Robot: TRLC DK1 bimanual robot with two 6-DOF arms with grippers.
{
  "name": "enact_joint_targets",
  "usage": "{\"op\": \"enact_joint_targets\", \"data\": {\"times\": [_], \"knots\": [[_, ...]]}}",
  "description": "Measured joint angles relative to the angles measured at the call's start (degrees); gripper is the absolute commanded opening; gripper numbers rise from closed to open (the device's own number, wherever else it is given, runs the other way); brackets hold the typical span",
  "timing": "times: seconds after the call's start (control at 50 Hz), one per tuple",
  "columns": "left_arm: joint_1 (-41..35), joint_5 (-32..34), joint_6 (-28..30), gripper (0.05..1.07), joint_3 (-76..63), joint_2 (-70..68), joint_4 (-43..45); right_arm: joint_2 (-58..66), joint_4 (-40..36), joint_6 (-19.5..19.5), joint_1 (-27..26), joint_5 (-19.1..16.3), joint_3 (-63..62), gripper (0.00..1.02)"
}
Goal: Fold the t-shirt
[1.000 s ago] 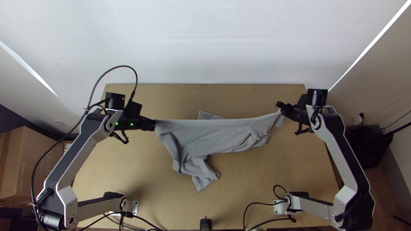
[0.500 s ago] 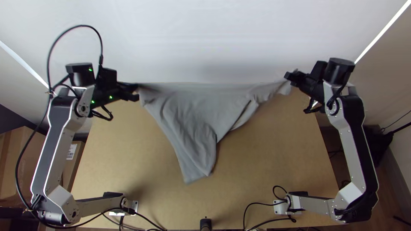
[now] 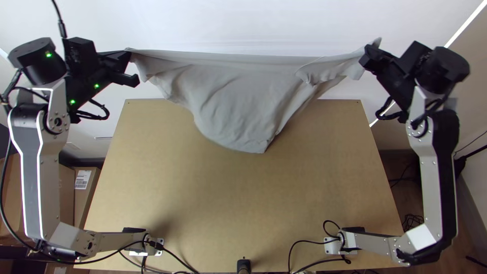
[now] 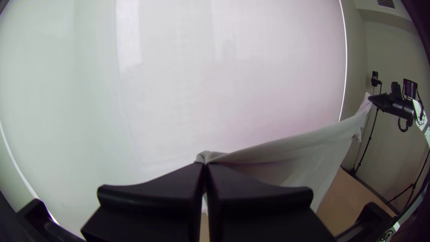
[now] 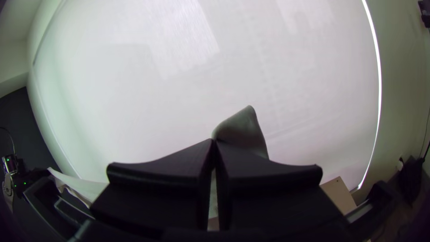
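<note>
Stretched between the grippers in the top view, the grey t-shirt [image 3: 233, 96] hangs in the air from a taut upper edge, its lower part draping over the table's far side. My left gripper [image 3: 131, 67] is shut on one end of that edge, and my right gripper [image 3: 366, 57] on the other. In the left wrist view, the left gripper [image 4: 205, 166] pinches a small bunch of the t-shirt [image 4: 295, 157]. In the right wrist view, a corner of the t-shirt [image 5: 244, 130] pokes out beyond the right gripper [image 5: 213, 144].
The wooden table [image 3: 243, 203] lies below, with a white wall [image 3: 243, 25] behind its far edge. Cables run along the near edge by the arm bases. Cardboard boxes [image 3: 83, 187] stand on the floor at the left.
Both grippers have moved up the picture and farther apart, carrying the t-shirt with them. Its lower part, earlier trailing toward the middle of the table, has drawn away toward the far edge.
</note>
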Motion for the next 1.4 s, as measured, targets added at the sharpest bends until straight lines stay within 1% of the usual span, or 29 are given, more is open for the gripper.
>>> {"op": "enact_joint_targets", "data": {"times": [0.2,0.34,0.46,0.62,0.72,0.78,0.84,0.96,1.08,1.16,1.22,1.4], "knots": [[0.1,-1.3,0.0,0.08,-0.4,-8.6,0.3,-13.4,1.6,0.0,0.4,-0.2,-1.6,0.02],[2.0,-1.4,0.0,0.08,-6.3,-19.8,3.9,-25.2,1.8,-0.1,3.0,-1.5,-3.5,0.02],[2.6,-1.4,-0.1,0.08,-11.1,-28.8,5.8,-31.8,1.5,-0.2,4.1,-2.0,-3.7,0.02],[2.7,-1.7,-2.9,0.08,-12.7,-35.4,6.6,-35.4,-2.1,-0.2,4.1,-2.1,-3.8,0.02],[2.7,-1.9,-5.2,0.08,-12.9,-37.1,5.2,-35.5,-3.7,-0.2,4.2,-2.1,-4.1,0.02],[2.7,-1.9,-6.8,0.08,-13.6,-37.4,3.7,-35.5,-3.9,0.5,4.5,-2.4,-5.3,0.02],[2.7,-1.9,-7.9,0.08,-15.4,-37.8,2.3,-35.5,-4.1,2.1,4.5,-3.0,-7.2,0.02],[2.7,-2.1,-9.7,0.08,-23.1,-39.2,-0.7,-35.8,-4.8,6.6,4.5,-3.7,-14.9,0.02],[2.7,-1.4,-10.6,0.08,-36.4,-42.3,-0.9,-35.8,-5.1,9.2,5.8,-3.7,-25.6,0.02],[2.7,-1.2,-10.6,0.08,-44.5,-44.0,-0.8,-35.7,-4.8,9.7,6.8,-3.7,-32.9,0.02],[2.7,-0.8,-10.6,0.08,-49.8,-44.9,-0.2,-35.6,-3.0,9.9,7.1,-3.7,-38.8,0.02],[2.7,0.8,-10.6,0.08,-62.0,-45.2,7.8,-33.7,5.2,10.0,7.5,-3.3,-51.6,0.02]]}}
